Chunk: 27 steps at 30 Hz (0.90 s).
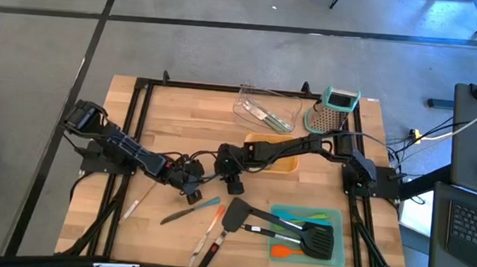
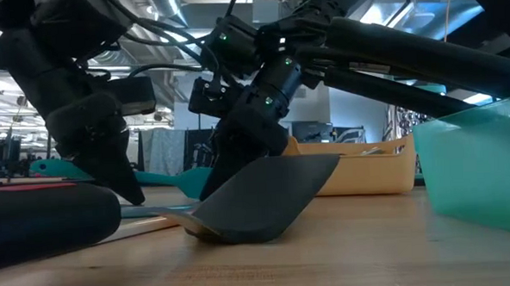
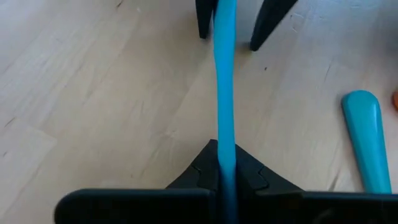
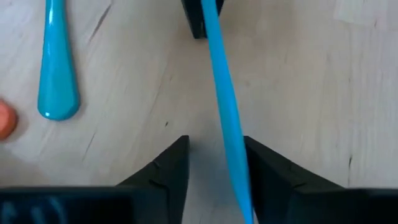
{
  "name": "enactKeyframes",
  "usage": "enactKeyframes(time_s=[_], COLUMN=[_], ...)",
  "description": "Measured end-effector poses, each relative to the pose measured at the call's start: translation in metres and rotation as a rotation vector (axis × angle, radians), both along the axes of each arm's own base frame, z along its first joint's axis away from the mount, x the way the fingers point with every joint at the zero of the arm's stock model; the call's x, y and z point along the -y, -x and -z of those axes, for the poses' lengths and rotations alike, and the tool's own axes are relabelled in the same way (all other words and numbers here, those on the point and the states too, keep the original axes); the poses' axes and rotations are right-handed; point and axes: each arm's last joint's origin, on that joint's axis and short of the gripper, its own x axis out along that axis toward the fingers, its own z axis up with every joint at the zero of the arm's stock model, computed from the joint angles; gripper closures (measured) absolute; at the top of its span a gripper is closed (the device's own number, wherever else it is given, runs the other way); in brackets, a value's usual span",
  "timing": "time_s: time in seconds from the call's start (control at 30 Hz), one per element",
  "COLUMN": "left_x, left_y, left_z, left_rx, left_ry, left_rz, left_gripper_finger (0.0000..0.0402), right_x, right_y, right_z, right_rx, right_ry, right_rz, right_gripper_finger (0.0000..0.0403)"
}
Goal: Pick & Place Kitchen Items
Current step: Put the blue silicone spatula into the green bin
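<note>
My left gripper is shut on a thin blue utensil, held above the table near its middle. My right gripper is open. Its fingers stand on either side of the utensil's other end, and they also show in the left wrist view. A teal-handled knife lies on the table below. A black spatula lies on the table with its blade tipped up. My left gripper pinches one end of the blue utensil between its two fingers. The utensil runs straight on from the fingers toward my right gripper, edge-up and clear of the table. My right gripper: the utensil passes close by one finger; whether they touch I cannot tell.
A teal tray at the near right holds a black spatula and green and orange tools. An orange tray, a clear tray and a steel grater stand farther back. Several loose utensils lie near the front edge.
</note>
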Motion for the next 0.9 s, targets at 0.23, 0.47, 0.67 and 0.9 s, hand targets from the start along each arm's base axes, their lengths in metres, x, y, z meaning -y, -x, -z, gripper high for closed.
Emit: enactKeyframes(time_s=[0.23, 0.47, 0.67, 0.9], left_x=[0.004, 0.016, 0.026, 0.041], left_y=[0.002, 0.01, 0.014, 0.022], left_z=[0.0, -0.006, -0.009, -0.012], left_rx=[0.01, 0.062, 0.134, 0.252], left_ry=[-0.008, -0.026, -0.063, -0.116], left_rz=[-0.009, -0.055, -0.109, -0.181], left_gripper_finger=[0.0398, 0.0398, 0.0398, 0.0398], right_x=[0.004, 0.005, 0.003, -0.009], right_y=[0.0, 0.001, 0.008, 0.028], right_z=[-0.006, -0.028, -0.067, -0.134], right_rx=[0.013, 0.057, 0.134, 0.283], right_ry=[0.012, 0.012, 0.019, 0.027], right_rz=[0.102, 0.095, 0.075, 0.079], right_gripper_finger=[0.0301, 0.0285, 0.0254, 0.0208])
